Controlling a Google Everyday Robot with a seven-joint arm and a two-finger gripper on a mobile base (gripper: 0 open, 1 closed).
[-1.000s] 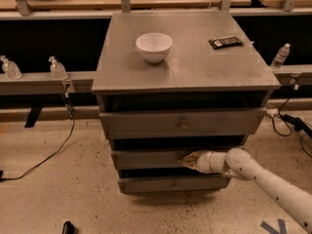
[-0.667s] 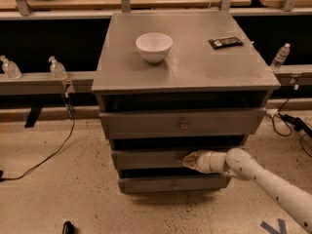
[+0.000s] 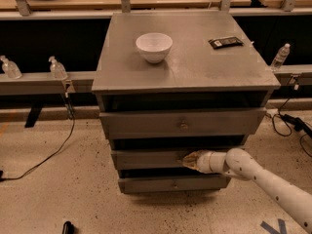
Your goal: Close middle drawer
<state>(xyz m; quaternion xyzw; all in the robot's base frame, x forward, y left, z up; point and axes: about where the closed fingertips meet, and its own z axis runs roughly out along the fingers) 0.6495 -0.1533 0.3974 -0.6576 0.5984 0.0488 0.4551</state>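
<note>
A grey cabinet [image 3: 185, 57] stands in the middle of the view with three drawers. The middle drawer [image 3: 146, 159] has a flat grey front and looks pulled out from the cabinet. My gripper [image 3: 187, 160] comes in from the lower right on a white arm and touches the centre of the middle drawer's front, just right of its knob. The top drawer [image 3: 183, 124] is taller and shows a small round knob. The bottom drawer [image 3: 170, 184] is the narrowest.
A white bowl [image 3: 154, 47] and a dark flat packet [image 3: 225, 42] lie on the cabinet top. Bottles [image 3: 57, 68] stand on a rail behind at left, and one bottle [image 3: 280, 57] at right. Cables [image 3: 48, 155] trail on the speckled floor.
</note>
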